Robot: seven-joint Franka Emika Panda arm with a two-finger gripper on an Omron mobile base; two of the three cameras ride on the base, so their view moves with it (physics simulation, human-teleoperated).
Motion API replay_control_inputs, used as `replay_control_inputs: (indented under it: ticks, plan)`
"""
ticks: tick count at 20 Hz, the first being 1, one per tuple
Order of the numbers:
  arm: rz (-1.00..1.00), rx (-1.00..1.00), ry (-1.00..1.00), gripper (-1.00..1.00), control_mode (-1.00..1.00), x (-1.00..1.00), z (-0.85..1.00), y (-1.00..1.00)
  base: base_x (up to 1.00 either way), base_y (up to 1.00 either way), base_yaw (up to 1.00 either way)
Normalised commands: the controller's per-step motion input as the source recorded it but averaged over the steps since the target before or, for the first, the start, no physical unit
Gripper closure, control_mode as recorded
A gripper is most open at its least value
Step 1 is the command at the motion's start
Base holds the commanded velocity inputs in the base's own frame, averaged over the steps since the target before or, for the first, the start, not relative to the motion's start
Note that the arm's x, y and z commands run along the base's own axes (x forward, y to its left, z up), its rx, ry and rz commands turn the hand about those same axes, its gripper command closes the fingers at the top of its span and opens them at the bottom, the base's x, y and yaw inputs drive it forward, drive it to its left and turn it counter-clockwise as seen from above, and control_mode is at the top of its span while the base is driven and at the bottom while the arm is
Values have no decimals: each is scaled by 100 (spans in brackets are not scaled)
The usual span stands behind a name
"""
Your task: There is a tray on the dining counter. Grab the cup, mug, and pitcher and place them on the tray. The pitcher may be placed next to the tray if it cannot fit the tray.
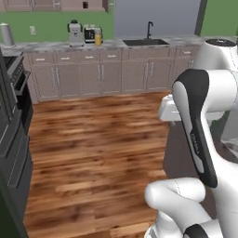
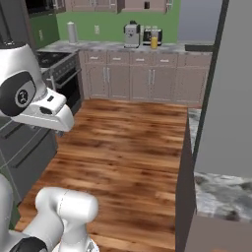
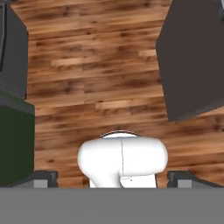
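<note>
The yellow-orange pitcher [image 1: 98, 39] stands on the far marbled countertop beside a toaster, and it also appears as the pitcher [image 2: 154, 42] in the right base view. My gripper [image 3: 113, 179] is far from it, held over the wooden floor and pointing down at it. It is open, with its two dark fingertips [image 3: 41, 178] wide apart and nothing between them. The tray, the dining counter, the cup and the mug are out of view.
Brown cabinets [image 1: 93, 76] line the far wall, carrying a sink [image 1: 145, 42], a coffee machine [image 1: 75, 33] and a toaster [image 1: 91, 33]. A dark oven [image 1: 16, 107] flanks the left. A tall grey panel [image 2: 226, 88] and a marbled counter corner [image 2: 221, 194] stand on the right. Wooden floor [image 1: 97, 139] lies between.
</note>
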Motion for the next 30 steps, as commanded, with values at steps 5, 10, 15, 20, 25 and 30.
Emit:
replay_control_inputs:
  ticks: [5,10,15,20,25,30]
  plan:
    - [0,0,0,-100,100,0,0,0,58,3,-1]
    - [0,0,0,-100,100,0,0,0,70,5,0]
    - [0,0,0,-100,100,0,0,0,83,22,0]
    - [0,0,0,-100,100,0,0,0,89,34,0]
    - [0,0,0,-100,100,0,0,0,100,6,0]
    - [0,0,0,-100,100,0,0,0,98,4,0]
